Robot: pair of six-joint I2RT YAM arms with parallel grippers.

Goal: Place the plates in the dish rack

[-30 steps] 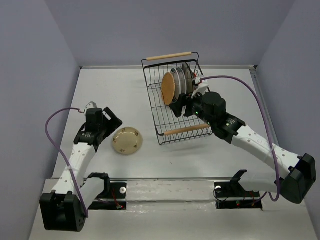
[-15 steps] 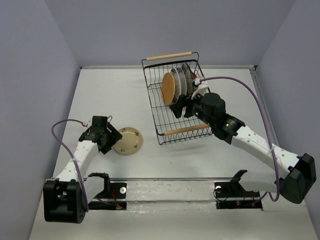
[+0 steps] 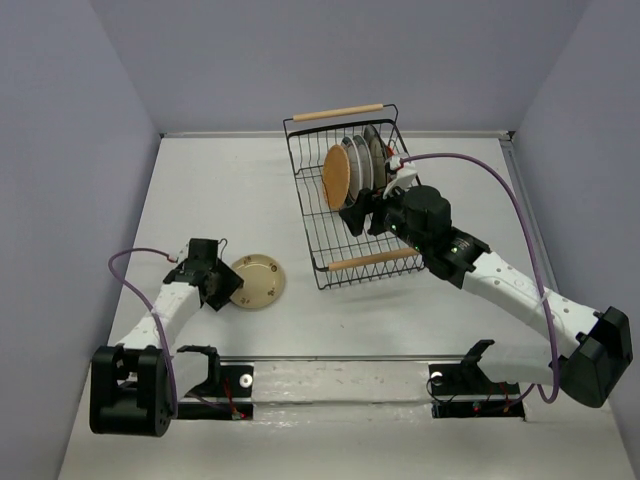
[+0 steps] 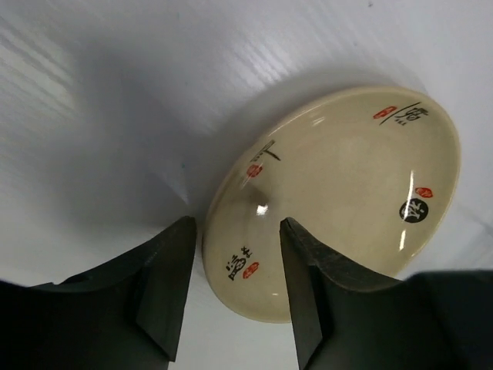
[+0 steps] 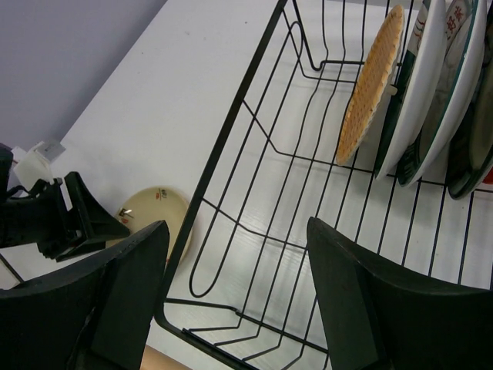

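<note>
Acquiring the last loose plate is the step in hand. The cream speckled plate point(image 3: 257, 281) lies flat on the table point(image 3: 200, 180), face up, just left of the dish rack point(image 3: 306, 215) and apart from it. The left gripper point(image 3: 222, 286) sits low at the plate's left edge. In the left wrist view its fingers are spread, with the near rim of the plate point(image 4: 347, 185) in the gap between them; contact cannot be confirmed.

The right gripper point(image 5: 237, 231) hovers over the near end of the rack point(image 5: 229, 131), fingers apart, holding nothing.

Orientation: the cream plate is round, so it has no long axis; its bowl faces upward. The racked plates stand on edge in a row. The orange plate point(image 3: 337, 176) is at the left end and the white teal-rimmed plates point(image 5: 431, 77) are to its right, faces turned toward the rack's side.

Next move, as judged: close the left fingers on the rim, lift, turn the plate onto its edge, and carry it to the free slots to the left of the orange plate. The shallow rim offers little purchase, so slipping is the main risk.
</note>
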